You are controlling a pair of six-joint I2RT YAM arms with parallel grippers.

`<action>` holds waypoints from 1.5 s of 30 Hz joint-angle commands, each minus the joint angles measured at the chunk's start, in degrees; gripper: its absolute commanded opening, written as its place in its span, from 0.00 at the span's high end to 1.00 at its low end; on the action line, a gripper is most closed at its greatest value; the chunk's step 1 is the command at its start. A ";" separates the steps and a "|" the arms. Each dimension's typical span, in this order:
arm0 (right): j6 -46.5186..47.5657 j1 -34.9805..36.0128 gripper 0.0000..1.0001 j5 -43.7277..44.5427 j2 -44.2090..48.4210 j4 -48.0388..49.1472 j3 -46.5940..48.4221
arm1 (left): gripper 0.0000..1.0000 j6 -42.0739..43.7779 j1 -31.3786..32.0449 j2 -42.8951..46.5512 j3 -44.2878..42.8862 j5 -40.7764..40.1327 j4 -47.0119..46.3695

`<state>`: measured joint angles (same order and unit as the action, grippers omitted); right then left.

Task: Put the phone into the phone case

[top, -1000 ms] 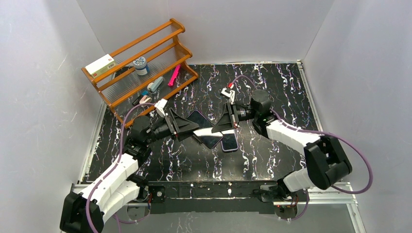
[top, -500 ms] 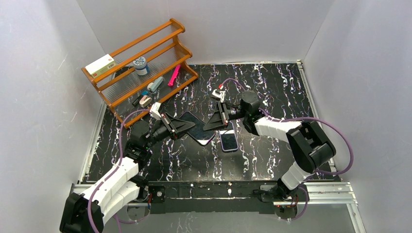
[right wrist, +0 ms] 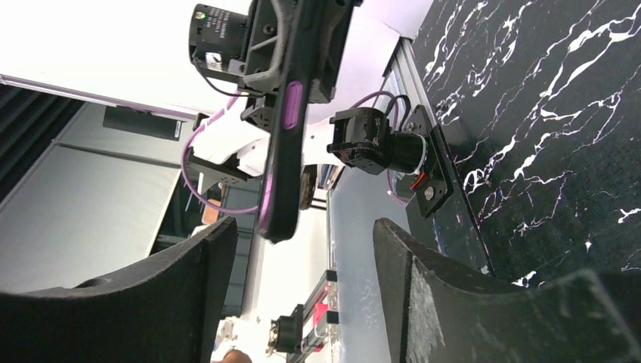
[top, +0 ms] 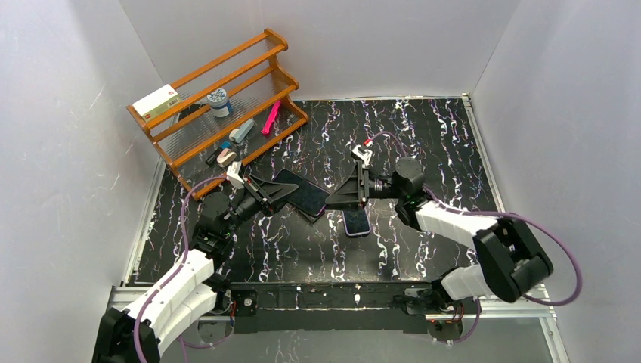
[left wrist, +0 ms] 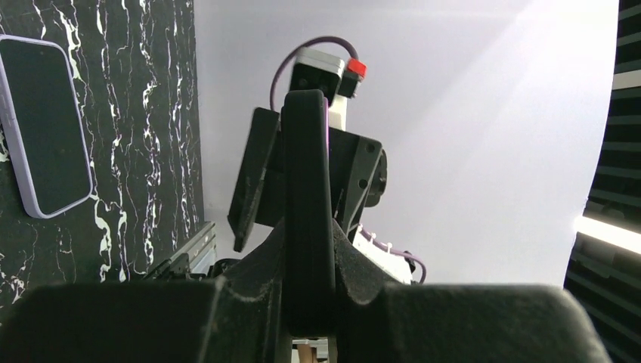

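Note:
A black phone case point(top: 302, 195) with a purple side button hangs above the mat left of centre, and my left gripper point(top: 283, 193) is shut on its left end. Seen edge-on, the case point(left wrist: 306, 189) fills the slot between the left jaws. My right gripper point(top: 338, 200) stands open just right of the case, whose free end point(right wrist: 281, 151) hangs near the left fingertip point(right wrist: 219, 242), untouched. The phone point(top: 356, 221), dark screen with a lavender rim, lies flat on the mat below the right gripper. It also shows in the left wrist view point(left wrist: 45, 125).
A wooden rack point(top: 219, 98) stands at the back left with a white box point(top: 156, 101), a tin point(top: 218, 101), a pink item point(top: 270, 117) and small tools on it. White walls close in on three sides of the black marbled mat point(top: 423, 144).
My right gripper has opened, let go of the case and drawn back to the right. My left gripper has shut on the case and carried it slightly left.

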<state>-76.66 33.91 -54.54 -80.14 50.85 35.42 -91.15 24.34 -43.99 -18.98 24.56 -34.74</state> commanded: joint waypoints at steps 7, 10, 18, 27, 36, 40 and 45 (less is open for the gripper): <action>2.55 -0.07 0.43 4.19 6.90 -0.72 -1.27 | 1.00 -1.63 0.18 1.71 -1.79 -0.40 -4.85; 1.29 -0.07 0.49 4.52 6.52 1.59 -1.31 | 1.00 -1.81 0.18 2.02 -1.92 -0.24 -4.90; -1.05 0.29 0.62 5.89 5.34 5.51 -1.64 | 1.00 -2.57 0.18 2.01 -1.52 -0.25 -5.23; -4.96 1.48 0.67 6.36 3.62 12.27 -2.09 | 1.00 -4.02 0.18 1.80 -0.79 -0.90 -6.15; -5.79 1.79 0.60 7.20 5.32 14.93 -2.92 | 1.00 -6.89 0.18 2.83 0.99 -2.08 -7.14; -5.88 1.88 0.63 6.99 5.26 15.40 -2.55 | 1.00 -7.05 0.18 2.83 1.04 -1.80 -7.18; -5.54 1.86 0.65 7.12 5.52 17.15 -3.06 | 1.00 -8.11 0.18 3.15 1.79 -2.20 -7.18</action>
<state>-82.63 35.44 -47.92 -76.34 62.37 32.80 -97.84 24.36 -42.41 -17.54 23.29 -37.76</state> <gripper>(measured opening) 0.353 0.123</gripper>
